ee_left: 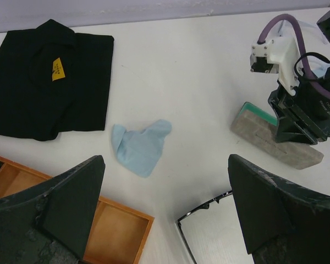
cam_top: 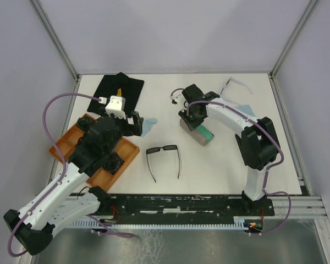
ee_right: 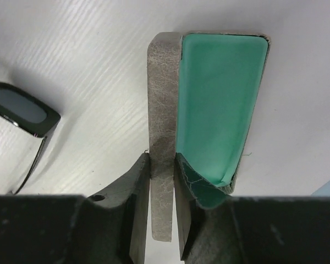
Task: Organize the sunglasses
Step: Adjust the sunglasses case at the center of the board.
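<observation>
The black-framed sunglasses point(cam_top: 164, 156) lie near the table's middle with their temples unfolded; the left wrist view shows one corner of them point(ee_left: 204, 206). The pale lavender pair point(cam_top: 236, 84) rests at the far right. My right gripper point(cam_top: 189, 117) is shut on the upright grey flap point(ee_right: 164, 82) of an open grey case with a green lining point(ee_right: 220, 99), one finger on each side of the flap point(ee_right: 162, 159). My left gripper point(cam_top: 138, 124) hovers open and empty point(ee_left: 166, 162) above the table, between the tray and the black pair.
An orange wooden tray point(cam_top: 71, 140) sits under the left arm. A folded black cloth point(cam_top: 118, 91) lies at the back left. A light blue cloth point(ee_left: 140, 146) is crumpled beside the left gripper, and another point(cam_top: 245, 108) lies behind the right arm.
</observation>
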Controlling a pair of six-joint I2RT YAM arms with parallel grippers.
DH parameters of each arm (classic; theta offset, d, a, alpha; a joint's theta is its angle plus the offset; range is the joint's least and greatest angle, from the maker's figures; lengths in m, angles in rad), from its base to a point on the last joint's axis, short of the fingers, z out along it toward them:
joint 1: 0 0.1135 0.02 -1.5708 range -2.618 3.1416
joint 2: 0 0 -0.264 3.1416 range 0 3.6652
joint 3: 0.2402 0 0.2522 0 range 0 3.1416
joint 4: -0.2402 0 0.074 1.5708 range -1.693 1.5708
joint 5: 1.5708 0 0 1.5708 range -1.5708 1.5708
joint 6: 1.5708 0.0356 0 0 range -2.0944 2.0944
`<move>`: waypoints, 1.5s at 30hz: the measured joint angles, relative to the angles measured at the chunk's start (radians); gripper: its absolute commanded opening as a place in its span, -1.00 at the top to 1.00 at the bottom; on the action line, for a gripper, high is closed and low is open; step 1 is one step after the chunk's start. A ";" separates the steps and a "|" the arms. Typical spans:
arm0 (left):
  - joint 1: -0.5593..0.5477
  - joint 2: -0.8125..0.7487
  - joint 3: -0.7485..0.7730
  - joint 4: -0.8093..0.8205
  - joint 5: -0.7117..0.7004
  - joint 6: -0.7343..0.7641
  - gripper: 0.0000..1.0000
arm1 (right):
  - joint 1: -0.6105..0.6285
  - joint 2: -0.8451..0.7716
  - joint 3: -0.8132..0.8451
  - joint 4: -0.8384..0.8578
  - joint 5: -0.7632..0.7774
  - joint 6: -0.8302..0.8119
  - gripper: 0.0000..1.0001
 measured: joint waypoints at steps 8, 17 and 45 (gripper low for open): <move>0.007 0.005 0.000 0.001 0.011 -0.001 -1.00 | -0.009 -0.026 -0.035 0.151 0.130 0.403 0.37; 0.010 -0.005 -0.016 0.000 0.024 -0.002 -1.00 | -0.093 -0.026 -0.115 0.368 0.088 0.774 -0.27; 0.024 -0.009 -0.016 0.001 0.051 -0.011 -1.00 | -0.200 0.100 -0.008 0.277 0.125 0.508 0.08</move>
